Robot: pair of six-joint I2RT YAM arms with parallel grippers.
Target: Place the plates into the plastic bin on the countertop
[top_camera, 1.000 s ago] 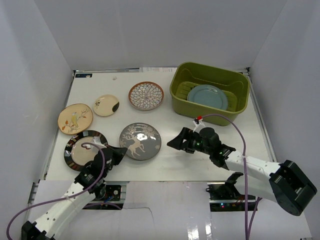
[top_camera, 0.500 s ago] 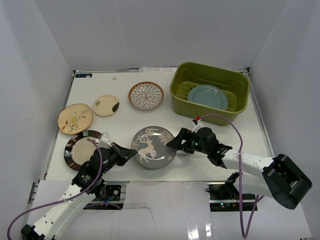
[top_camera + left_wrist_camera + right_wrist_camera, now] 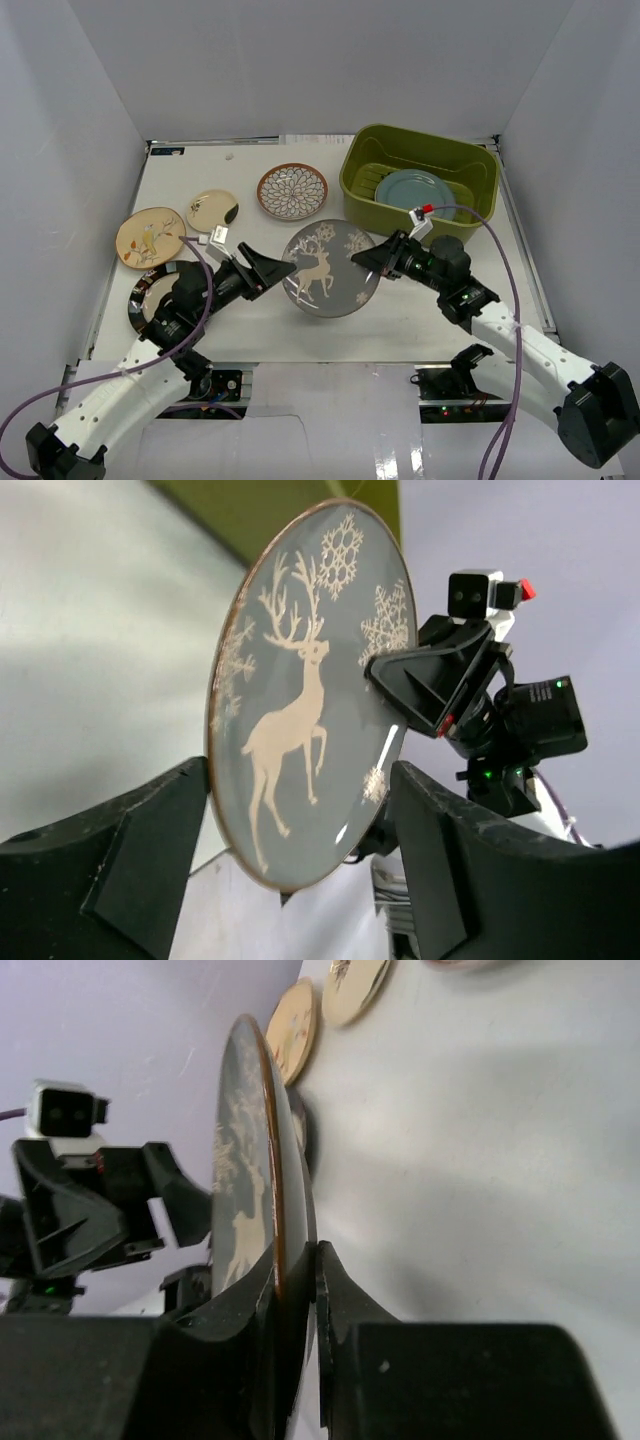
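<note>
Grey plate (image 3: 329, 268): face up, slightly tilted, lifted off the surface (image 3: 330, 215), between both arms (a handover pose, I judge).
Right fingers (image 3: 345, 1295): clenched on its rim, carrying it.
Left fingers (image 3: 130, 840): spread wide beside its lower edge, not gripping.
Plastic bin (image 3: 470, 160): just beyond the right arm; holds one teal plate (image 3: 415, 192).

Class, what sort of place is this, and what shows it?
Likely a robot test cell staged as a kitchen counter: bare pale walls boxing a white countertop, two robot arms, an olive-green plastic bin.
</note>
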